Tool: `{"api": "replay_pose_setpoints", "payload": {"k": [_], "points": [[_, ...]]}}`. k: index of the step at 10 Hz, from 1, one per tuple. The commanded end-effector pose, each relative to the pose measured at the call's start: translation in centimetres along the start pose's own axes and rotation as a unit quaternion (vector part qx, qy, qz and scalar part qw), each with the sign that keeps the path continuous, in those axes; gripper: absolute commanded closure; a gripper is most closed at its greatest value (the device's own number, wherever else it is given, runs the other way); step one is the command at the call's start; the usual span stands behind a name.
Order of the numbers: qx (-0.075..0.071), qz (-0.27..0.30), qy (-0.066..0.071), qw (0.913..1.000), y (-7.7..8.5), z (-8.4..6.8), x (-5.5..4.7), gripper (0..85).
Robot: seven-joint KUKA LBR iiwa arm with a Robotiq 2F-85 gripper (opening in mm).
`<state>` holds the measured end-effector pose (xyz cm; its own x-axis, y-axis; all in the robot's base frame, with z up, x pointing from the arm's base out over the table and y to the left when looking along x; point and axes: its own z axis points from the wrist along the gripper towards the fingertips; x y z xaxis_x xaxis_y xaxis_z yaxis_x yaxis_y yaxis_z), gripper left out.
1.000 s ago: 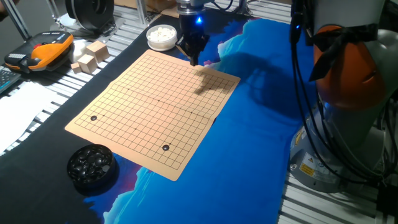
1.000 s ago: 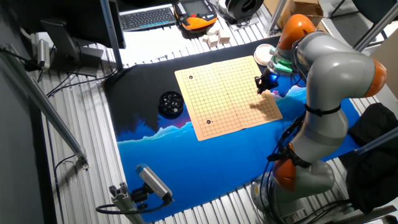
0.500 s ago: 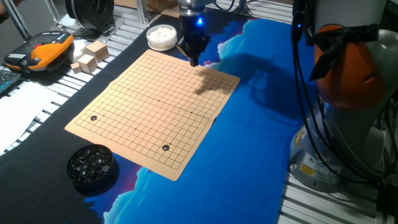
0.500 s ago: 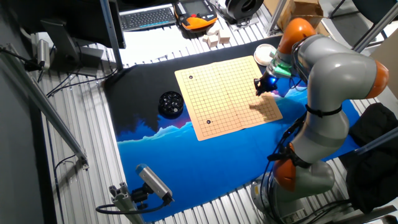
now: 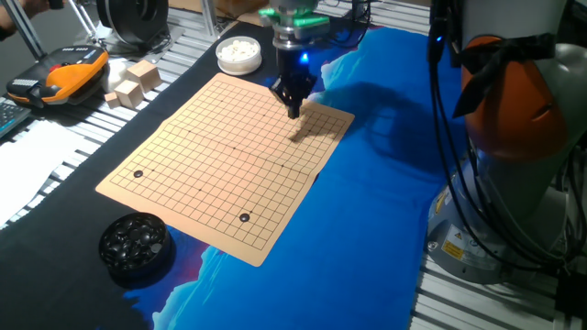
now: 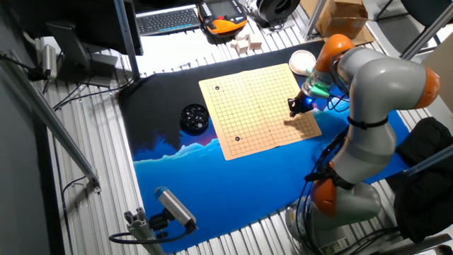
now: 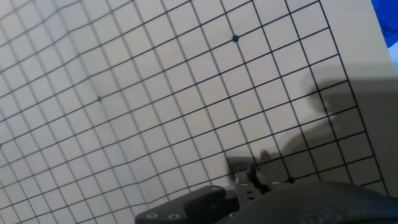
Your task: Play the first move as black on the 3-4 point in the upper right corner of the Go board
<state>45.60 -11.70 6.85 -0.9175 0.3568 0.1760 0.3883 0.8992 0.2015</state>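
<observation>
Fingers [image 5: 294, 112] hover over the Go board [image 5: 183, 174]; any stone and their clench are unclear.

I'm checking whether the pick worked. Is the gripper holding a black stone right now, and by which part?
It cannot be told. The gripper hangs over the Go board near its corner, but no view shows its tips clearly enough to see a stone.

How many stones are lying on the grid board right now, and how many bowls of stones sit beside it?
Black stones on the Go board: 2
White stones on the board: 0
Bowls: 2, black stones and white stones
Total: 4
</observation>
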Motion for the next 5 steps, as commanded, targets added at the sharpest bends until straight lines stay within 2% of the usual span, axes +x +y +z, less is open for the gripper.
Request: {"api": "replay_pose_setpoints", "payload": {"k": [1, 3, 5], "points": [[-0.001, -0.001, 0.0, 1.0, 0.0, 0.1, 0.0, 85.0], [-0.006, 0.002, 0.004, 1.0, 0.2, 0.6, 0.2, 85.0], [-0.006, 0.002, 0.001, 1.0, 0.5, 1.4, 0.4, 85.0]]}}
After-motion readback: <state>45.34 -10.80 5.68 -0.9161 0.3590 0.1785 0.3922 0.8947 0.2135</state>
